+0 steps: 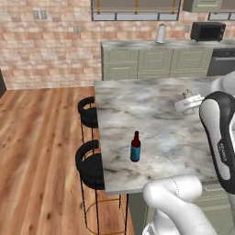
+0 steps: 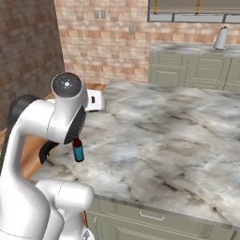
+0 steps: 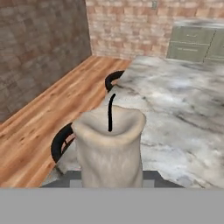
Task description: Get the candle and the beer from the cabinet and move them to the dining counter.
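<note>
Carrying the candle over the dining counter | risk — set down near the left edge by the stools it could tip off, or knock the beer standing there | jaws partly closed, gripping the candle — wick upright.

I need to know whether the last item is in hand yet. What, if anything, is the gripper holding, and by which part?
The candle, gripped low on its body, over the dining counter.
</note>
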